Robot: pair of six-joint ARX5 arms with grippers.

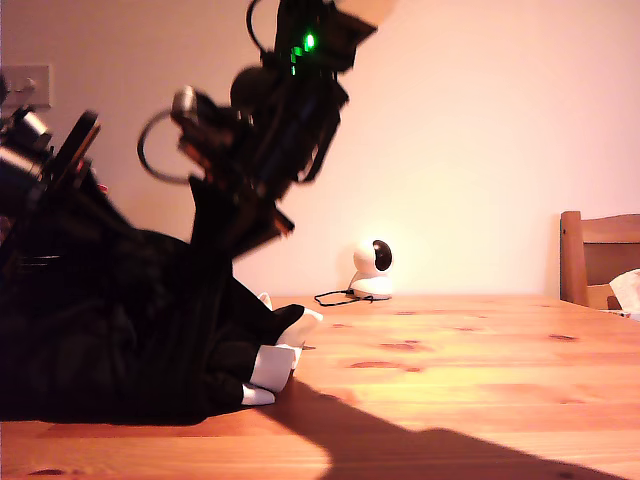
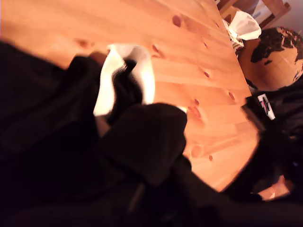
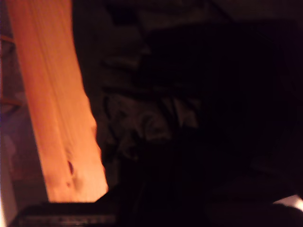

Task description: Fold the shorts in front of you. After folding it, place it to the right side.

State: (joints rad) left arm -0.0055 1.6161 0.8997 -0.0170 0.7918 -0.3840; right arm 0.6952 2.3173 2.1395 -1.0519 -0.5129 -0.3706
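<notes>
On surface, exterior view's left | shorts (image 1: 120, 320) bunched, partly lifted, white hems (image 1: 272, 365) toward the clear side | arm (image 1: 270, 130) above them | both tools hidden by cloth, grip cannot tell | fold unfinished

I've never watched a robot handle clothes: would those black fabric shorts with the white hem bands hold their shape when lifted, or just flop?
Probably flop: the black fabric shorts with white hem bands sag in bunched folds where an arm lifts them off the wooden table. They look light, draping loosely. Pushed, they would likely crumple rather than slide whole.
</notes>
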